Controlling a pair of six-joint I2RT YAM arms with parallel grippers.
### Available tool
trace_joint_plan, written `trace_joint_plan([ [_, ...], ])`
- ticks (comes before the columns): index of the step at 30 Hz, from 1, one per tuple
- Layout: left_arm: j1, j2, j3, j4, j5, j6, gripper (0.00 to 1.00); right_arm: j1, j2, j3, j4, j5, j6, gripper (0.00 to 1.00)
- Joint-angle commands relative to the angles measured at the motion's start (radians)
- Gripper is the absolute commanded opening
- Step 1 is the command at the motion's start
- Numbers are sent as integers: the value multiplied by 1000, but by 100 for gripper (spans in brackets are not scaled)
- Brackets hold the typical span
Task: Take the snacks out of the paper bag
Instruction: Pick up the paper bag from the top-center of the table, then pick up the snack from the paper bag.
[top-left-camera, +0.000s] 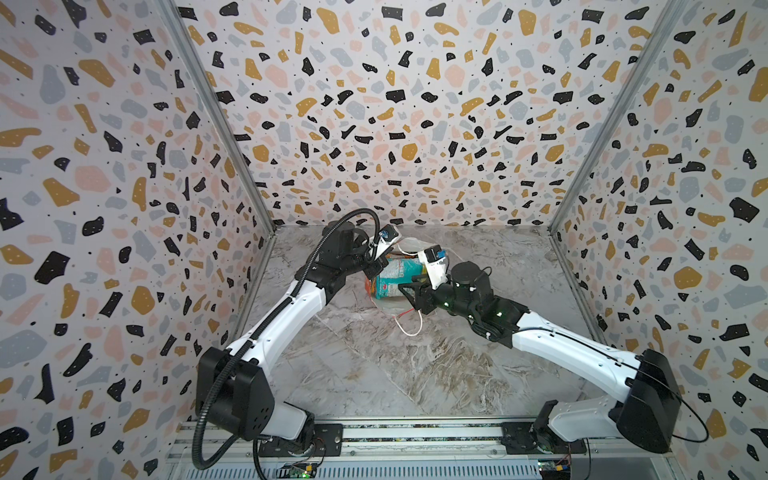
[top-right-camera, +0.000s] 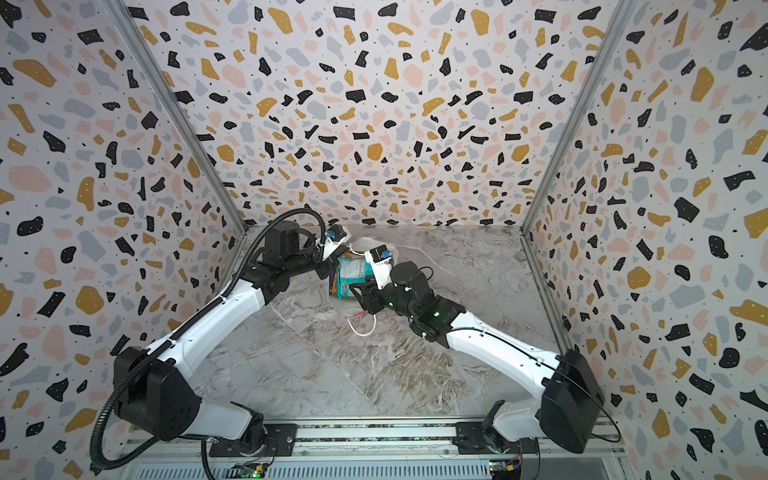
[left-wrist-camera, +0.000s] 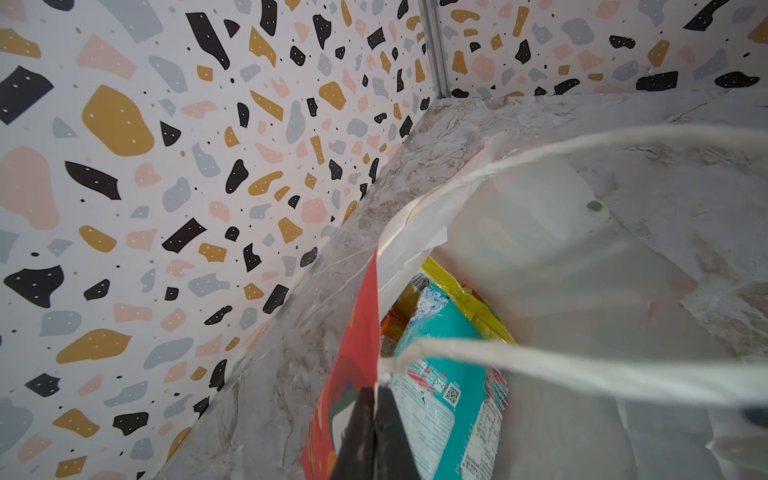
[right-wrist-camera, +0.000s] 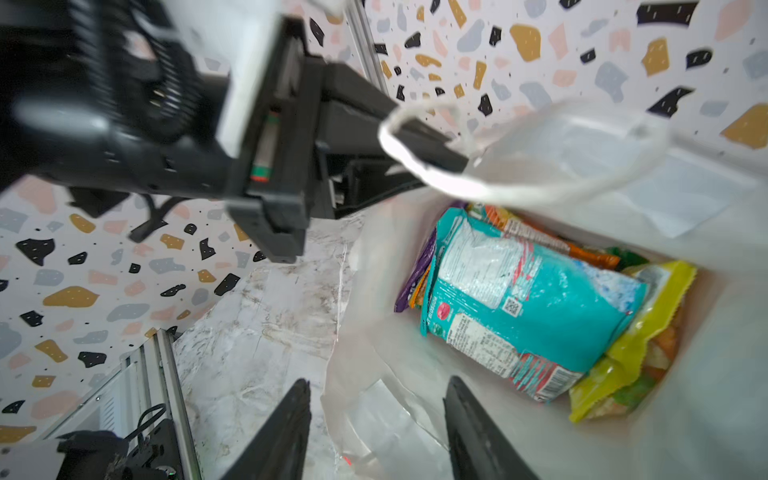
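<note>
The rim of the paper bag (left-wrist-camera: 358, 332) is pinched by the left fingers (left-wrist-camera: 395, 440), while the right fingers (right-wrist-camera: 286, 428) are held spread astride another edge, the snacks (right-wrist-camera: 561, 307) being seen beyond them inside.

In both top views the paper bag (top-left-camera: 409, 245) stands on the table (top-left-camera: 415, 374), just below the middle of the frame and towards the table's back edge. The snacks (top-left-camera: 395, 270) lie stacked inside it. The left gripper (top-left-camera: 374, 270) is at the bag's left rim, and the right gripper (top-left-camera: 405, 297) is at its lower right rim. A cord handle (top-left-camera: 409, 330) sticks out from the bag's near rim. A rail (top-left-camera: 415, 432) runs along the bottom edge.
</note>
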Motion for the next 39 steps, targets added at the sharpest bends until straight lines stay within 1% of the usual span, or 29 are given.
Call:
trace_joint_plan([
  [1,-11,-6,2,13,49,-12,0,16,77,30,61,84,86,53],
  [3,-12,-6,4,7,58,-11,0,19,126,50,86,92,97,53],
  [9,-14,-14,-12,19,68,-1,0,34,271,151,64,177,108,57],
  [15,-18,-6,-3,19,80,-8,0,44,362,242,16,269,120,66],
  [16,-17,-8,0,20,80,-9,0,47,375,254,17,284,120,69],
  [18,-17,-7,-1,18,83,-10,0,52,411,302,-24,318,117,72],
  [22,-19,-7,-1,20,92,-7,0,68,472,367,-65,410,114,73],
  [26,-19,-10,-1,21,101,-8,0,93,505,375,-32,497,108,73],
  [29,-19,-12,0,21,104,-8,0,105,530,399,-38,540,108,74],
  [33,-19,-11,-2,21,103,-5,0,107,570,409,-20,575,104,74],
  [39,-18,-18,-5,21,105,0,0,108,650,478,-70,589,85,72],
])
